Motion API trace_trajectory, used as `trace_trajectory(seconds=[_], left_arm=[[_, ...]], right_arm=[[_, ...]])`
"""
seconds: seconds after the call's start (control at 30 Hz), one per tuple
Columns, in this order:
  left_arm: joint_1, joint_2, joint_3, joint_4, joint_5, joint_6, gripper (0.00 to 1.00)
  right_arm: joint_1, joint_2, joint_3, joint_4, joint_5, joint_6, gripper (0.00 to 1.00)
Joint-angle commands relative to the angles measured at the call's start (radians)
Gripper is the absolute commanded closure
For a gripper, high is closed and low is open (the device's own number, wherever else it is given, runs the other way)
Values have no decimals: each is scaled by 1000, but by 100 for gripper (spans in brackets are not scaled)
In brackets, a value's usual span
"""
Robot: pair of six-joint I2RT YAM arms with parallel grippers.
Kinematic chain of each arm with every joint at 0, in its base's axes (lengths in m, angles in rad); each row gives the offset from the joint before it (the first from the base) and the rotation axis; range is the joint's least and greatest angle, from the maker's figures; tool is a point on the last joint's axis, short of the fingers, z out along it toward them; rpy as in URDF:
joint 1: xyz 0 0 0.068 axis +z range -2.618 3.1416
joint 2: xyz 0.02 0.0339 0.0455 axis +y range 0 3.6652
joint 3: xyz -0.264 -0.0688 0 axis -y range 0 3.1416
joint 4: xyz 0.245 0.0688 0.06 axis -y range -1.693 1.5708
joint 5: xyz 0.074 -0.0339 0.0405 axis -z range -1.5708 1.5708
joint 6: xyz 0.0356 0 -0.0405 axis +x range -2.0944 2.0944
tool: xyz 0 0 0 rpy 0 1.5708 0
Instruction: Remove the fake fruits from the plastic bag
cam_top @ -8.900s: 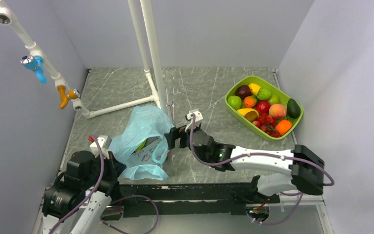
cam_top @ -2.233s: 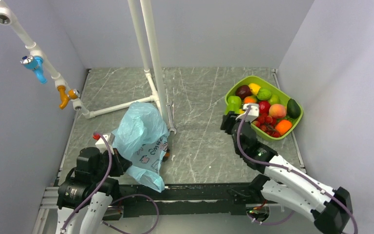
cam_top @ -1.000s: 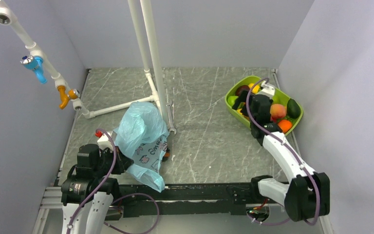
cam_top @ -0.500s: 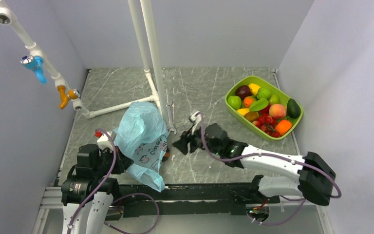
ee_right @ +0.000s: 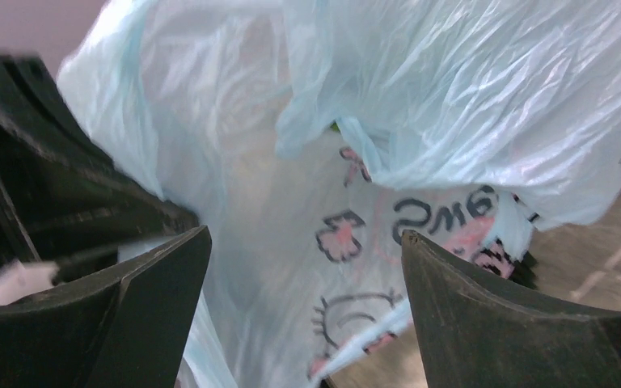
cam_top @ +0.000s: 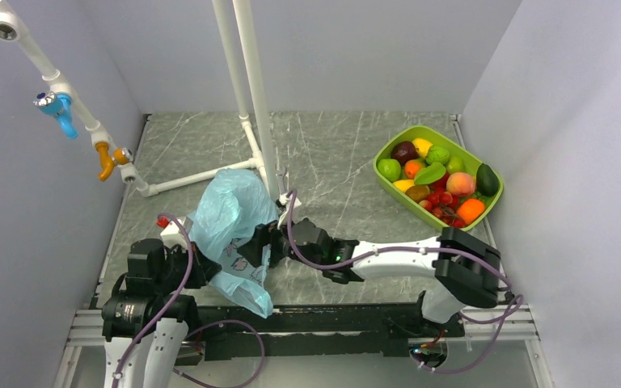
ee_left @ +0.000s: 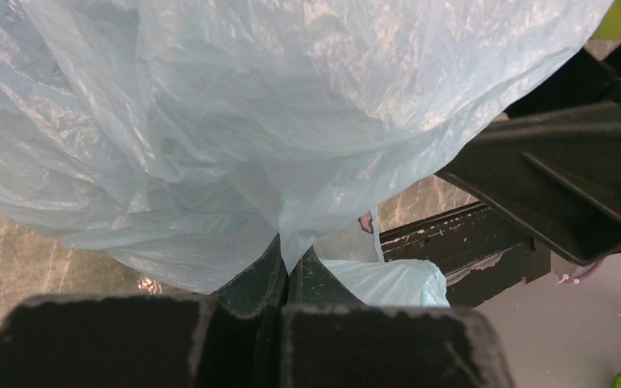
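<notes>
The light-blue plastic bag [cam_top: 230,218] hangs lifted at the near left of the table, its printed side facing right. My left gripper [cam_top: 202,271] is shut on a fold of the bag [ee_left: 291,242] and holds it up. My right gripper [cam_top: 260,242] is open and empty, its fingers right at the bag's printed side [ee_right: 323,242]. A tiny green speck [ee_right: 334,127] shows under a fold of the bag; anything else inside is hidden. Several fake fruits [cam_top: 437,178] lie in the lime-green tray [cam_top: 388,187] at the far right, among them a flat green oval [cam_top: 430,173].
A white pipe frame [cam_top: 251,97] stands upright just behind the bag, with a foot pipe [cam_top: 198,178] along the table. A pipe with blue and orange taps [cam_top: 65,113] runs along the left wall. Grey walls close in the left, back and right.
My right arm carried a green fruit from the bag to the tray, left it there, and swung back left to the bag, open. My left gripper lifted the bag and holds it.
</notes>
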Motion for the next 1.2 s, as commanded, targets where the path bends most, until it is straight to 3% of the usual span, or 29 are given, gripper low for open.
trace_trajectory(seconds=[0.0,0.13,0.27,0.47,0.6,0.67,0.83,0.97,1.1,1.17], left_arm=[[10,0,4,31,9,7,100],[10,1,4,31,13,9,100],[10,1,2,33,14,9,100],[10,2,2,33,15,10,100],[10,3,2,33,17,12,100],[10,1,2,34,19,12,100],[10,3,2,33,17,12,100],[10,-3,3,32,14,11,100],[10,-6,6,25,-3,1,100],[10,-10,8,23,-15,-7,100]], right_arm=[[1,103,80,145,72,276,9],[18,197,168,97,105,421,0],[48,268,213,92,252,459,0],[47,396,339,40,322,478,1],[47,430,354,27,402,473,8],[48,426,318,101,449,442,17],[43,374,214,253,478,331,58],[44,255,103,291,529,222,82],[43,78,-21,266,619,136,100],[36,-9,-76,250,658,77,100]])
